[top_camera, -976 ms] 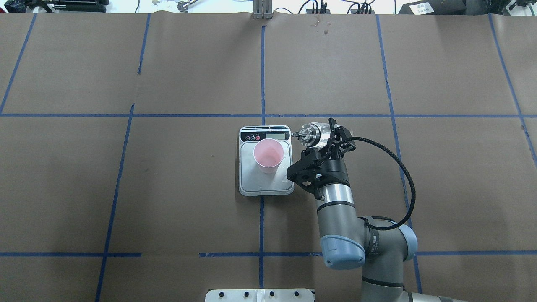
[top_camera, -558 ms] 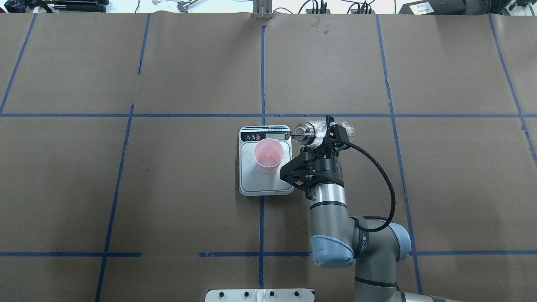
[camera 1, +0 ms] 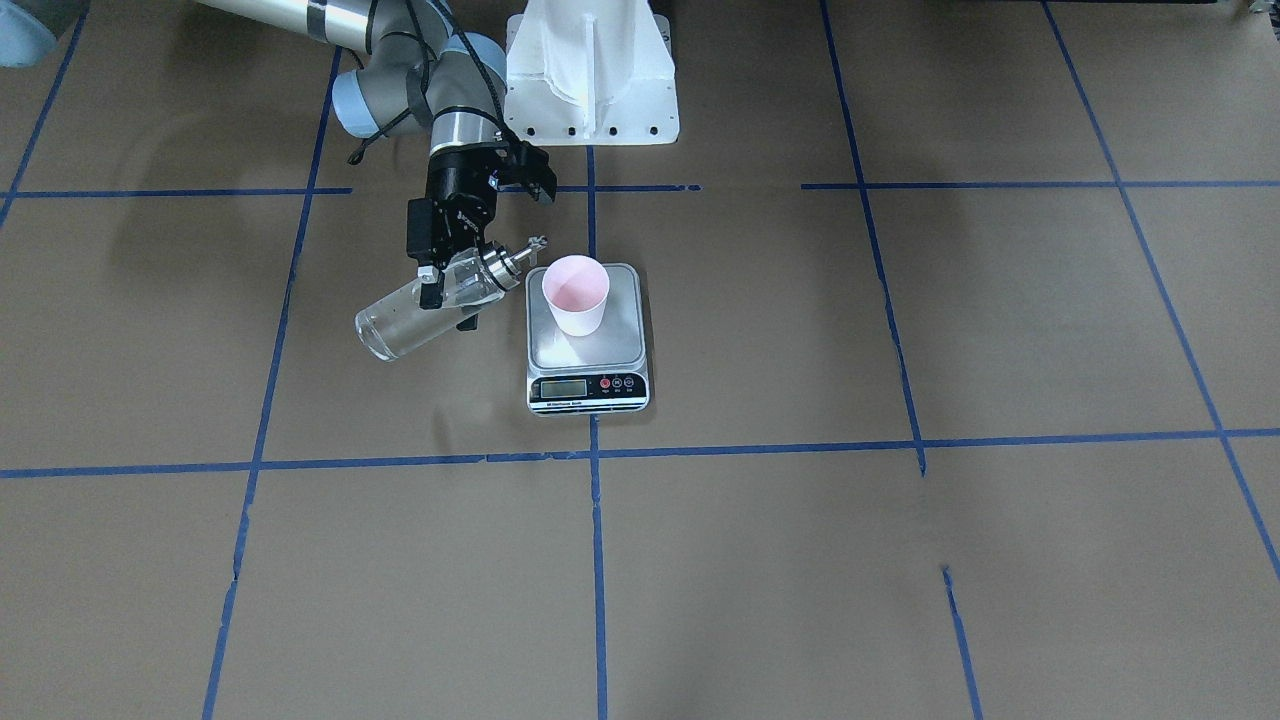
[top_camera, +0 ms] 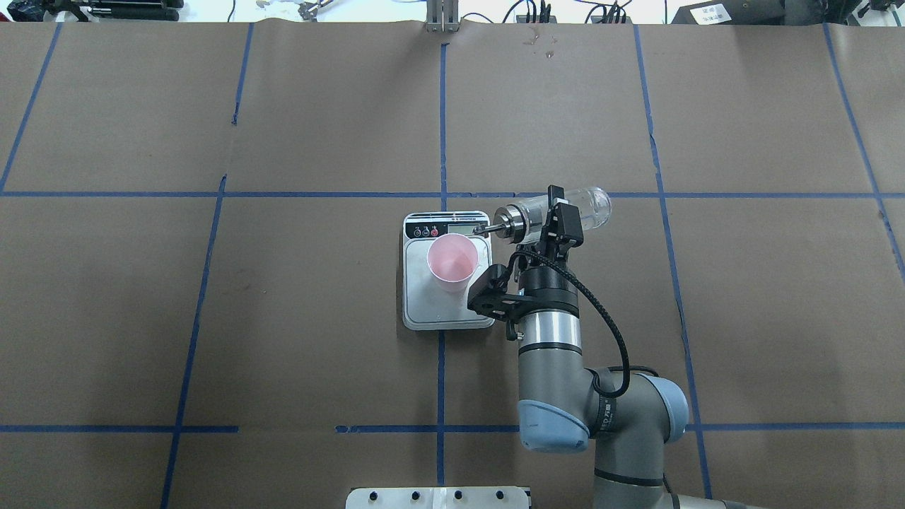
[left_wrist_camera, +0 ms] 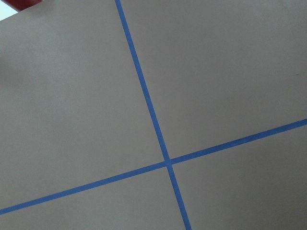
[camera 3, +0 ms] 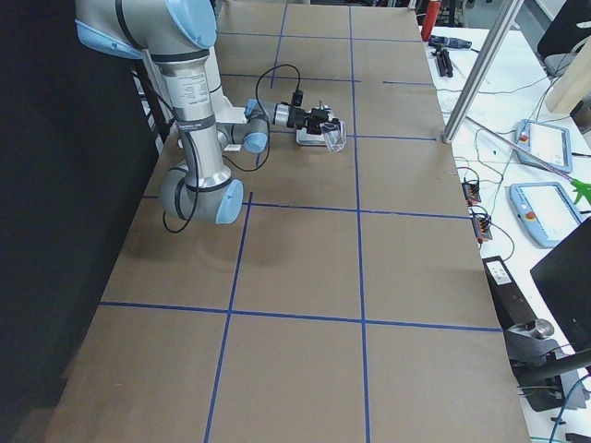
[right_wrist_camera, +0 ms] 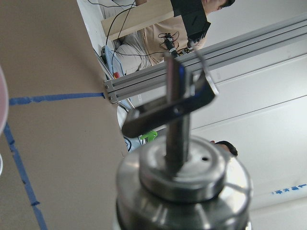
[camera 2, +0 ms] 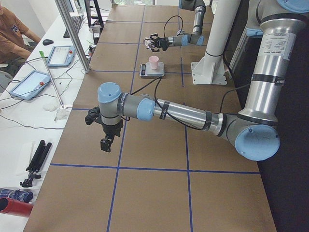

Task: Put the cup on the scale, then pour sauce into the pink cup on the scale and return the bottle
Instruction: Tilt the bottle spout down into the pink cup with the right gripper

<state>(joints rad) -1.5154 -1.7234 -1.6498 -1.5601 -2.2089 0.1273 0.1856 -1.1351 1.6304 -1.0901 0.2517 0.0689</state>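
Right claw [top_camera: 556,214] clamped on tilted bottle [top_camera: 590,206], spout near cup [top_camera: 452,260].
Cup sits on scale [top_camera: 442,311]; left claw [camera 2: 105,144] opening unclear.

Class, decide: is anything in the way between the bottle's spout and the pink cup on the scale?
Nothing visible. The bottle in the right tool has its spout beside the cup, only open air between them.

The cup [top_camera: 452,262] is pale pink, the scale [top_camera: 440,312] silver with a black strip [top_camera: 433,230], the bottle [top_camera: 591,207] clear with a silver cap [top_camera: 512,221]; the brown surface [top_camera: 283,318] carries a blue tape grid [top_camera: 442,106].
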